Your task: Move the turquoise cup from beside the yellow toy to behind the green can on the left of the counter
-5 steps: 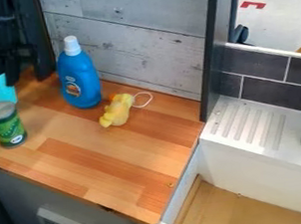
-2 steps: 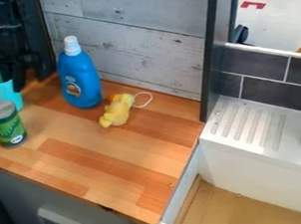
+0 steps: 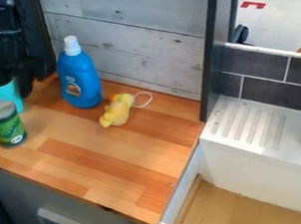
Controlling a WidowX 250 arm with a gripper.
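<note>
Turquoise cup is at the hand, behind the green can.

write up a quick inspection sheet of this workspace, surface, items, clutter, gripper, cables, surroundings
Surface: wooden strip-patterned counter, dark mark on its front edge
Item at the gripper: turquoise open-topped cup, at the left rear
Clutter: green cylindrical can, upright; blue plastic bottle with white cap, upright; yellow soft toy with white loop, lying down
Gripper: black two-finger gripper at the cup's rim; grip unclear
Cables: thin dark curve beside the arm, possibly a cable
Surroundings: pale grey plank wall behind; dark grey tiles and white ribbed ledge on the image's right
</note>
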